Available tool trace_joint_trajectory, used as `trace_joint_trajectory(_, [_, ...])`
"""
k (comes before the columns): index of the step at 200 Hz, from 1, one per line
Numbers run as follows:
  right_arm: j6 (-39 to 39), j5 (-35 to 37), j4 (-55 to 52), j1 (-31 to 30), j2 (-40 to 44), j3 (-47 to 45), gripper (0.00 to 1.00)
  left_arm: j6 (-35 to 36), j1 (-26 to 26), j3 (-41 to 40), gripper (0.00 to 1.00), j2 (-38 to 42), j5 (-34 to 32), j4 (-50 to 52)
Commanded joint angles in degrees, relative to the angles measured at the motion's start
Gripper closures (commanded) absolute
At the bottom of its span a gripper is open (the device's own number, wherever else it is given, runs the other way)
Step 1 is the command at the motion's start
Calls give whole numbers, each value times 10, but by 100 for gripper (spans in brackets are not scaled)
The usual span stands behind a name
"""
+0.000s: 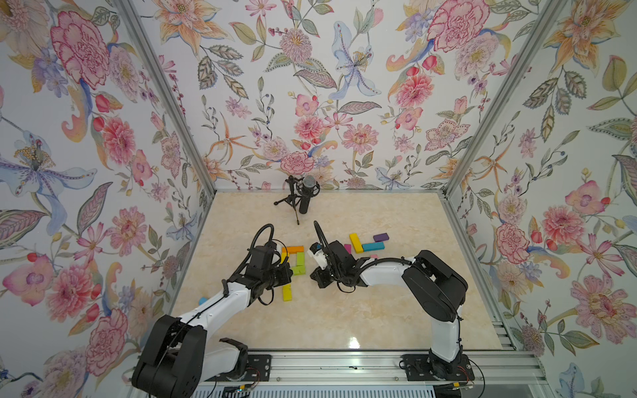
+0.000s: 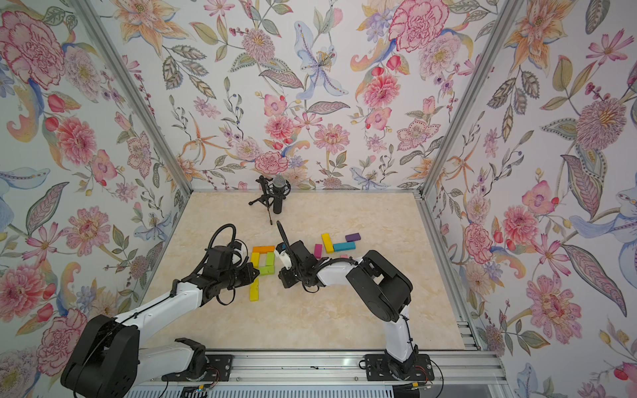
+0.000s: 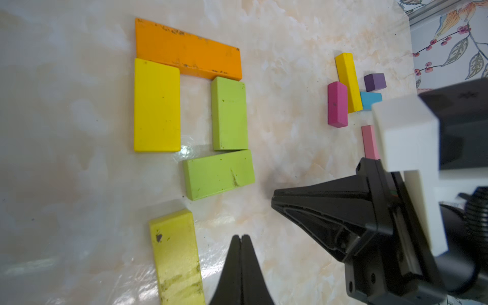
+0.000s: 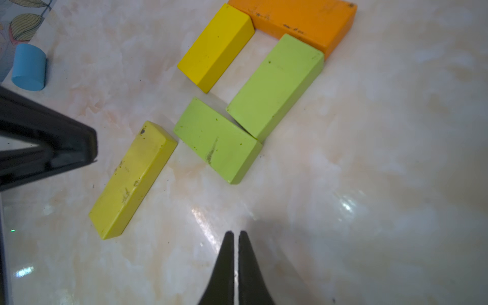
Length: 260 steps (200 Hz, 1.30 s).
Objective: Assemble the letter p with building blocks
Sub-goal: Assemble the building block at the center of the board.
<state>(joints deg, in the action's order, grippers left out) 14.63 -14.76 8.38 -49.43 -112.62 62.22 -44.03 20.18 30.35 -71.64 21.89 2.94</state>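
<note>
Black microphone (image 1: 306,194) on tripod (image 1: 289,199), marble tabletop (image 1: 344,317), floral walls (image 1: 310,86)

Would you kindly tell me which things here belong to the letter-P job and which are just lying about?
Belong to the job: orange block, short yellow block, side lime green block, lower lime green block, yellow-green stem block (the P so far); spare long yellow block, teal block, purple block, magenta block, pink block.

Just lying about: black microphone, blue cylinder.
</note>
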Motion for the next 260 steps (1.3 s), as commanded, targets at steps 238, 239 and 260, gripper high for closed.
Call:
trace_joint_trajectory(238, [-6,-21,2,29,-19,10,93,15,61,94,100,-174,-119,55])
trace_joint_trajectory(239, [-5,-21,3,29,-19,10,93,15,61,93,100,-174,-119,55])
trace_joint_trajectory(260, [-4,-22,6,29,-19,7,93,15,61,93,100,-174,-128,59])
